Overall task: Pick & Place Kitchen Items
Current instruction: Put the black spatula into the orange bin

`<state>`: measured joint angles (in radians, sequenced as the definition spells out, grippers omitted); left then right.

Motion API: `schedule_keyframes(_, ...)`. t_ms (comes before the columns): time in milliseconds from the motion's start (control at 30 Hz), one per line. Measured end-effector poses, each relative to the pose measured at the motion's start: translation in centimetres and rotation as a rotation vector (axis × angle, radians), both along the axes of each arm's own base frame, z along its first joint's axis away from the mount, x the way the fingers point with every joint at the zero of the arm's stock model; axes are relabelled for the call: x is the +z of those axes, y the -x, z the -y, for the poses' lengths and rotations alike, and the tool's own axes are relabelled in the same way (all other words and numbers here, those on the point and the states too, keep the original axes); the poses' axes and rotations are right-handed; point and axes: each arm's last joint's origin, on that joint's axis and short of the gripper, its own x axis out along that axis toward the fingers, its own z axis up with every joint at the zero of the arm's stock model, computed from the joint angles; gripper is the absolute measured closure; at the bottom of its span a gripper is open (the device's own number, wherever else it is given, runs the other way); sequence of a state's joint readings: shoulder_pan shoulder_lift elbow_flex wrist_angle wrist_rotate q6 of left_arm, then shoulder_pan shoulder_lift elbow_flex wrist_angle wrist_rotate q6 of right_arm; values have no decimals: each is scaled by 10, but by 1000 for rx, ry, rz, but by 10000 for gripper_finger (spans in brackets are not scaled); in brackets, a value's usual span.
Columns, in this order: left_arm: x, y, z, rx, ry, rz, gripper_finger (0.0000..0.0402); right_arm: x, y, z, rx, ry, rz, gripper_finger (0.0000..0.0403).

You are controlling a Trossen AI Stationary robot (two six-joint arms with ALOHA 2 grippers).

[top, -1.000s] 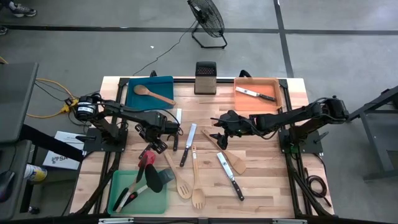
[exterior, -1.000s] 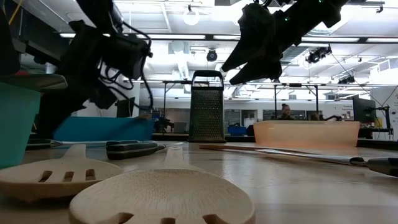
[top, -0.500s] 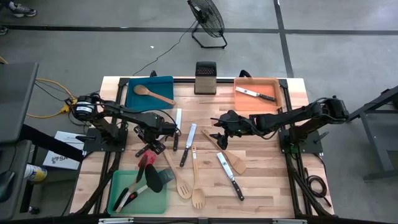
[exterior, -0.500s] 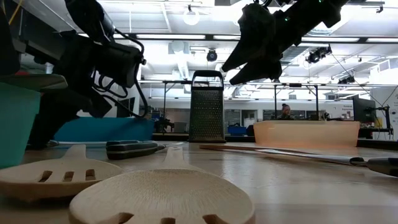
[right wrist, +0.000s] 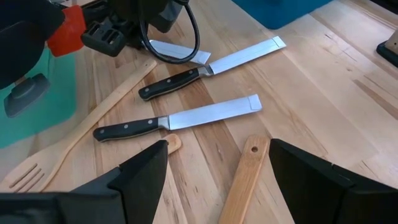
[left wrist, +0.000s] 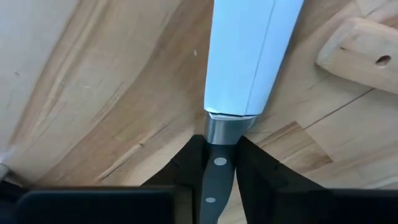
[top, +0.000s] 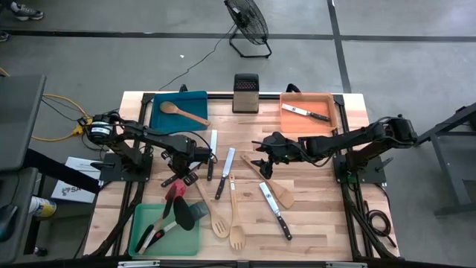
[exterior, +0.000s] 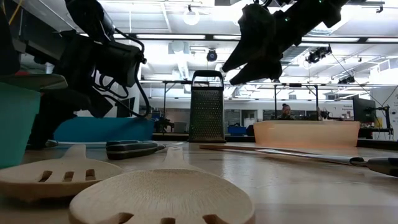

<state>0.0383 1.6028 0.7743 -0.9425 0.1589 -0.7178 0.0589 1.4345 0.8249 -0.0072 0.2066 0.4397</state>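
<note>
Several kitchen items lie on the wooden table: black-handled knives (top: 225,173), (top: 276,211) and pale wooden spoons and forks (top: 234,216). My left gripper (top: 192,162) points steeply down at the table's left middle, shut on a black-handled knife (left wrist: 249,56) that lies flat on the wood. In the high view the gripper hides part of that knife. My right gripper (top: 262,165) hangs open above the table's middle, nothing between its fingers (right wrist: 143,171), with two knives (right wrist: 177,121), (right wrist: 211,62) lying beyond it. My left gripper pinches the knife's black handle (left wrist: 216,180) between its two fingers, just behind the steel collar where the blade begins. The fingers come from above, pointing steeply down, one on each side of the handle. The knife lies flat on the table, blade (left wrist: 245,68) stretching away from the fingers.
A blue tray (top: 195,104) with a wooden spoon sits far left, an orange tray (top: 327,123) with a knife far right, and the metal grater (top: 245,93) between them. A green tray (top: 141,237) with spatulas lies near left. A wooden handle end (left wrist: 360,53) lies close to the held knife's blade.
My left gripper has sunk toward the table over the knife and then kept still. My right gripper has not moved.
</note>
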Motion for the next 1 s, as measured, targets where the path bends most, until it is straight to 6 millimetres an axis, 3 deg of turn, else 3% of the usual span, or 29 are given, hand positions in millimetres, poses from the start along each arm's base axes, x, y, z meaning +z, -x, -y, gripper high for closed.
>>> schedule_keyframes(400,4,1,-1,-71,-28,42,339,-4,3,0,-8,-8,-56,128)
schedule_keyframes(633,20,5,-5,-81,-161,111,339,-5,3,0,-19,-28,-53,128)
schedule_keyframes(1000,49,15,-6,-70,-218,258,339,-5,4,0,-43,-66,-55,128)
